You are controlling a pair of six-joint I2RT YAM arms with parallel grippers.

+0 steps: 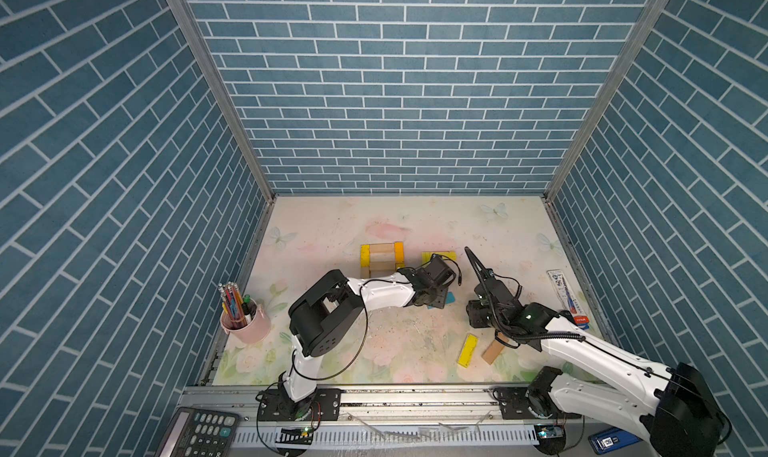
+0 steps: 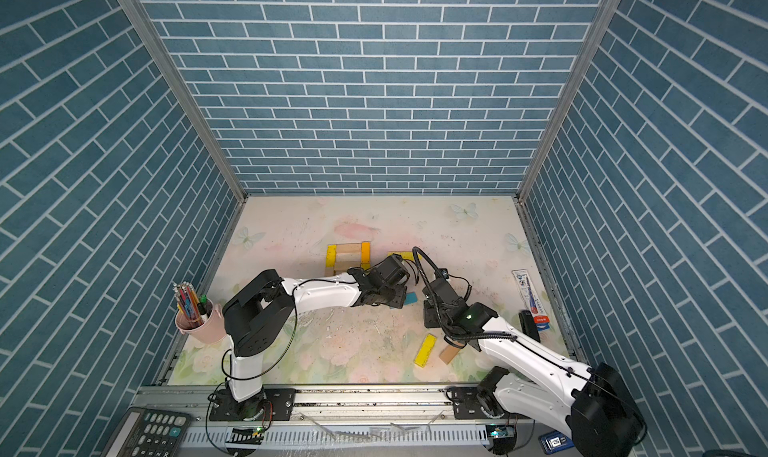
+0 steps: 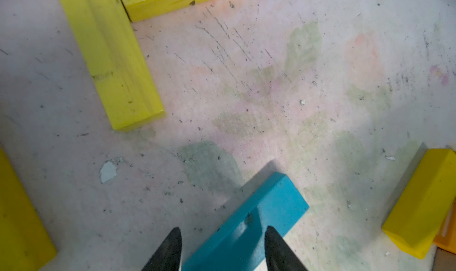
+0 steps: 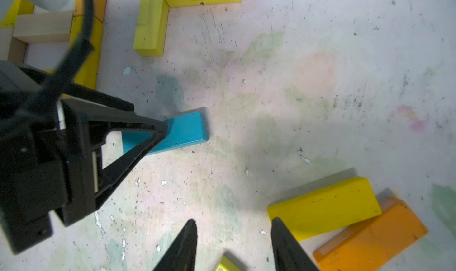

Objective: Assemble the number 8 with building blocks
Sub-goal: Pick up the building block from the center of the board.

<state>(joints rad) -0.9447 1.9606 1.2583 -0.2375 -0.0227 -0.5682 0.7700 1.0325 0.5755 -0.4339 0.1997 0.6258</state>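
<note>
My left gripper (image 3: 223, 232) is part open over the teal block (image 3: 261, 208), which sticks out past its fingertips; the same block (image 1: 448, 297) peeks out beside the left wrist in both top views. My right gripper (image 4: 234, 223) is open over bare table, with only a yellow corner (image 4: 227, 264) showing beneath it. A yellow block (image 4: 323, 208) leans on an orange one (image 4: 370, 235) beside its jaws. Far from me, yellow, tan and orange blocks form a partial frame (image 1: 382, 259). Two yellow blocks make an L (image 1: 436, 255) to its right.
A loose yellow block (image 1: 467, 350) and a tan block (image 1: 492, 353) lie near the front edge under the right arm. A pink pencil cup (image 1: 245, 322) stands at the left wall. A packaged item (image 1: 563, 288) lies by the right wall, and a calculator (image 1: 199, 434) sits off the table.
</note>
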